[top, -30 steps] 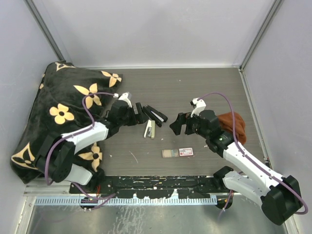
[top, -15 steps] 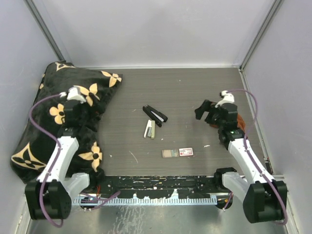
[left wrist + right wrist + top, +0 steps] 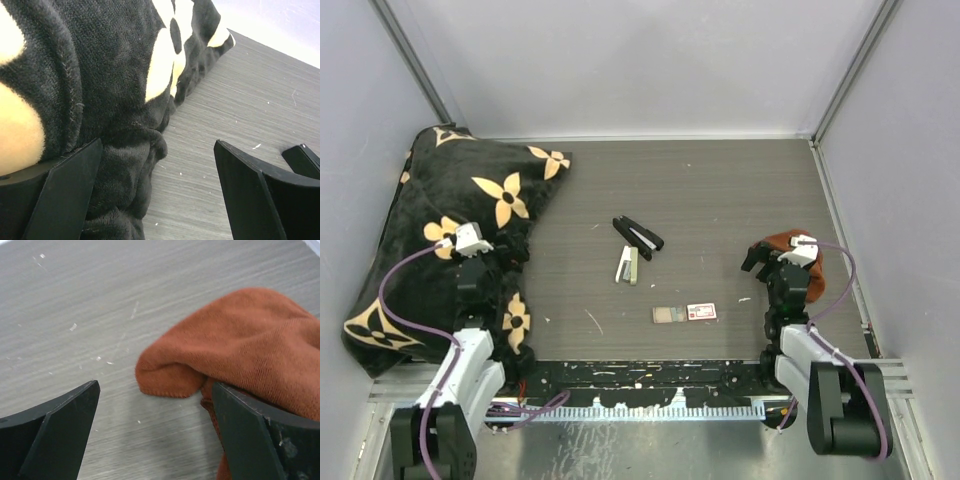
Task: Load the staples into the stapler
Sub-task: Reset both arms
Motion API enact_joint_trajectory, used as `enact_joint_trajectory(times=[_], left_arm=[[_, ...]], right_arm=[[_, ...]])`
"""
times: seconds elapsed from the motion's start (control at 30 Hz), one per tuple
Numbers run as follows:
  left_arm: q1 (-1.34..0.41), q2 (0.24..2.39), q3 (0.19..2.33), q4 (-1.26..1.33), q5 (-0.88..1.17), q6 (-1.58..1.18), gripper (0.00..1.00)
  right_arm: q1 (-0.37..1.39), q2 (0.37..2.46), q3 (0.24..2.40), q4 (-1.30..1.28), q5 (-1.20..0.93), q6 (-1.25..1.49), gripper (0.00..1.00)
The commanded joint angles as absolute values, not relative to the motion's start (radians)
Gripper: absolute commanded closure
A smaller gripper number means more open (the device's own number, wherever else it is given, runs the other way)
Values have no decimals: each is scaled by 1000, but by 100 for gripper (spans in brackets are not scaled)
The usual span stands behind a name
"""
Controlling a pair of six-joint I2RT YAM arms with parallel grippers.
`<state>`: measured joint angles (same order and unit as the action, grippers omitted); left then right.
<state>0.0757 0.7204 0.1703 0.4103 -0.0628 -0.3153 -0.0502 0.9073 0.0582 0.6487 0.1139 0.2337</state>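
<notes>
Covering the table's [image 3: 720,180] left side, a black flowered blanket [image 3: 430,200] lies below the left gripper [image 3: 155,200], whose jaws are spread and empty. The right gripper [image 3: 155,435] gapes empty beside an orange cloth [image 3: 250,340]. The stapler [image 3: 638,236] lies mid-table. The staples [image 3: 668,315] sit nearer the arms, beside their small box [image 3: 701,312].

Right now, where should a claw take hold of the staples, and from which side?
Probably from straight above, pinching the staples across their near and far edges at the middle. They lie flat on the table, so nothing can go under them, and the box sits close on their right, leaving little room there.
</notes>
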Motion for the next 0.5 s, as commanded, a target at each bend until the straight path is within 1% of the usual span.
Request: enact_joint_trajectory(times=[0.0, 0.07, 0.13, 0.33, 0.47], left_arm=[[80, 856, 166, 585, -153, -304, 2], [79, 948, 200, 593, -119, -313, 3], [71, 980, 226, 579, -107, -302, 3], [65, 942, 191, 613, -118, -288, 3], [64, 960, 196, 624, -119, -300, 2]], right_arm=[[-50, 1009, 47, 978, 153, 181, 0], [-51, 1043, 69, 973, 132, 180, 0], [-50, 1062, 77, 967, 122, 182, 0], [-51, 1078, 82, 966, 124, 181, 0], [-50, 1097, 90, 966, 117, 183, 0]])
